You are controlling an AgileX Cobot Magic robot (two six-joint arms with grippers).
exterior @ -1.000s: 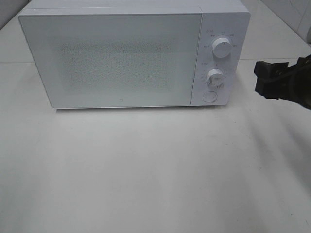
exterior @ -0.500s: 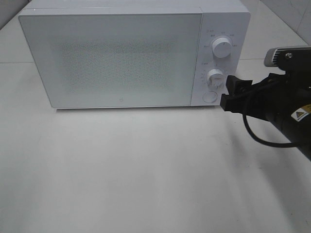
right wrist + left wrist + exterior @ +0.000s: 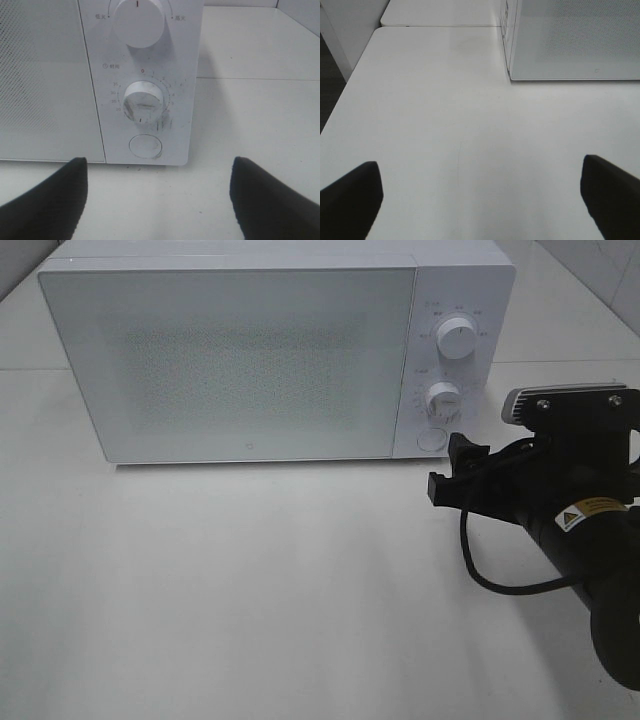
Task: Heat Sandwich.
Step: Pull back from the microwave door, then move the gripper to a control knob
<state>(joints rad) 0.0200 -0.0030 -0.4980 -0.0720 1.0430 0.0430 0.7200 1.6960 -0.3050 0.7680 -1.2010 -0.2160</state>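
Observation:
The sandwich is not in view in any frame. The white microwave [image 3: 250, 350] stands at the back of the table with its door shut. My right gripper [image 3: 448, 468] is open and empty, just in front of the microwave's lower right corner and below the round door button [image 3: 431, 439]. The right wrist view shows its two dark fingers spread wide [image 3: 157, 205], facing the timer knob [image 3: 143, 102] and the button [image 3: 145, 146]. My left gripper [image 3: 480, 200] is open and empty over bare table near the microwave's left front corner [image 3: 512, 75]; it is outside the exterior high view.
The upper power knob [image 3: 457, 339] and the timer knob [image 3: 443, 400] sit on the microwave's right panel. The white table [image 3: 250, 590] stretches in front of the microwave. A black cable [image 3: 500, 575] loops under the right arm. The table's left edge [image 3: 340, 105] drops off to a dark floor.
My right arm has come in from the right edge, moving left and toward the front, and now sits just in front of the microwave's control panel. The microwave has not changed.

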